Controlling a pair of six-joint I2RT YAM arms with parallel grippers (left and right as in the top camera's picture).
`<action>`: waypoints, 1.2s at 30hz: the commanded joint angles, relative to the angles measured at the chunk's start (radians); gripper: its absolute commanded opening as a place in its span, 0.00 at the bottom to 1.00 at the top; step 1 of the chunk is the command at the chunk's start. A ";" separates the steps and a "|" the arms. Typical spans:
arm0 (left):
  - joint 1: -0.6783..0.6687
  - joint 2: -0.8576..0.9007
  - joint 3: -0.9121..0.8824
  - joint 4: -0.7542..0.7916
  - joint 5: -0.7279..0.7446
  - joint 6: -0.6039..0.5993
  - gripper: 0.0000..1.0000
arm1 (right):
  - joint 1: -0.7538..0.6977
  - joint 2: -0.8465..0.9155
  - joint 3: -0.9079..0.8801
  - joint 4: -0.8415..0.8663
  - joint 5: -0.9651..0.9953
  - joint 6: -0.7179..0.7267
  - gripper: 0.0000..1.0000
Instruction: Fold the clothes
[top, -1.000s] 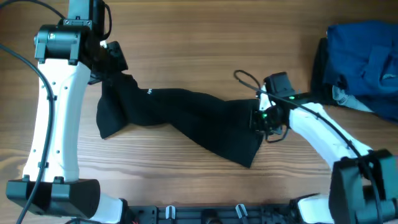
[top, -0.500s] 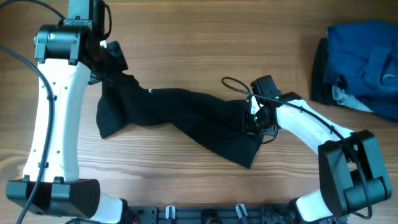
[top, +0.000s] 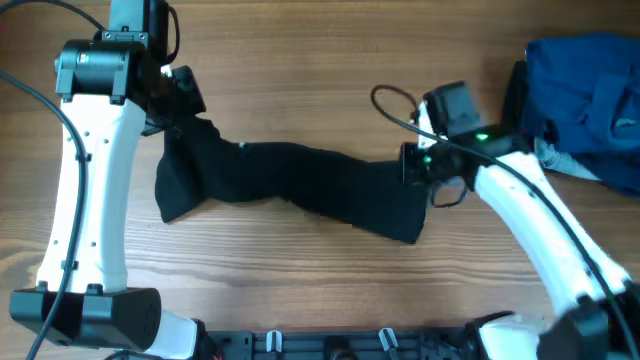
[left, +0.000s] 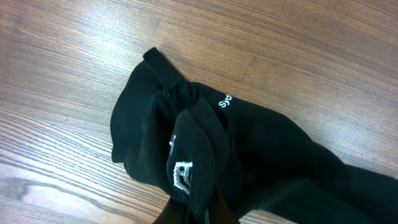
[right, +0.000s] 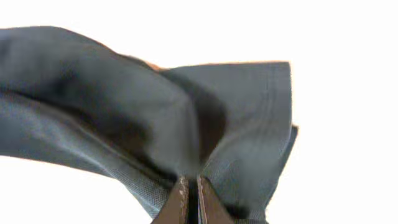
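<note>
The black garment lies with its long axis left-to-right. The left gripper is clamped on its left end, the right gripper on its right end.

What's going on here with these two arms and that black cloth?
Two robot arms are working on folding clothes. The left gripper pinches one end of a black garment and the right gripper pinches the other end. The garment is stretched between them over the wooden table, rumpled and not yet folded. A pile of blue clothes sits at the table's edge beyond the right arm, with neither gripper on it.
</note>
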 joint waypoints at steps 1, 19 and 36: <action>-0.003 -0.005 0.002 0.010 0.000 -0.002 0.04 | -0.005 -0.048 0.033 -0.020 0.050 -0.069 0.04; -0.002 -0.053 0.040 0.082 -0.081 -0.002 0.04 | 0.032 -0.093 -0.025 -0.229 -0.126 -0.090 0.04; -0.002 -0.053 0.040 0.093 -0.077 -0.006 0.04 | 0.090 -0.083 -0.213 -0.185 -0.183 -0.063 0.43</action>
